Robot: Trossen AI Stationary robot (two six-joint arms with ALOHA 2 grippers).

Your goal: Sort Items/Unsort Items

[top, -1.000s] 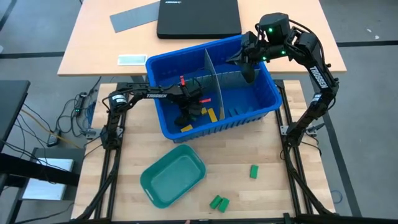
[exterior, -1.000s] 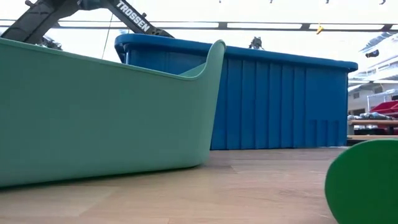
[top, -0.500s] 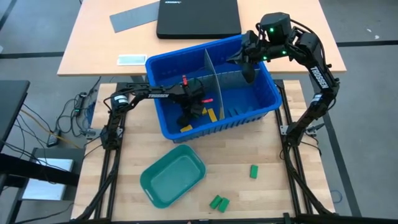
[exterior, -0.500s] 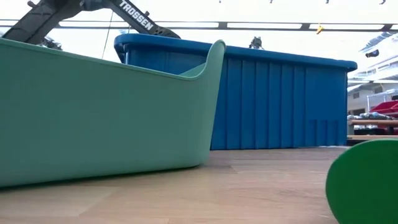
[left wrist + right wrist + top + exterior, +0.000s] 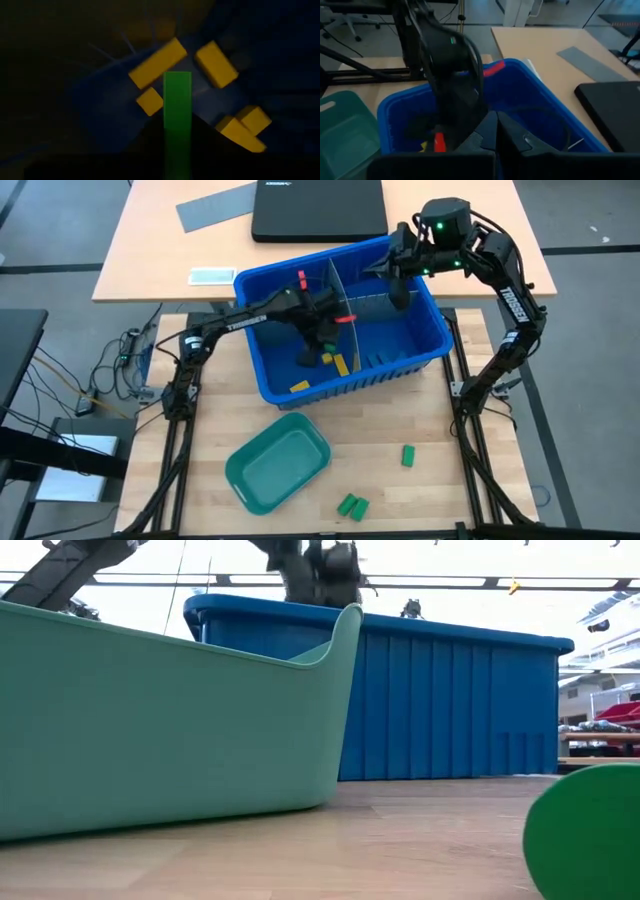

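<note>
Now, step in hand: you carry one green block [image 5: 177,102] out of the blue bin [image 5: 420,350], held in the left gripper [image 5: 310,352]; this is my judgement from the pose.
Left jaws: narrow, closed on the green block, which stands out straight between them in the left wrist view.
Position: the left gripper hangs above the bin's left compartment, over the yellow blocks [image 5: 157,62] lying on its floor.
Right gripper [image 5: 398,292]: closed with nothing in it, waiting over the bin's far right corner.
Other green blocks [image 5: 351,505]: on the desk [image 5: 450,480], near the teal tray [image 5: 240,470].
Advice: lift clear of the bin wall and the grey divider [image 5: 332,290] before you move sideways.
Risk: the block can turn in the jaws.
</note>
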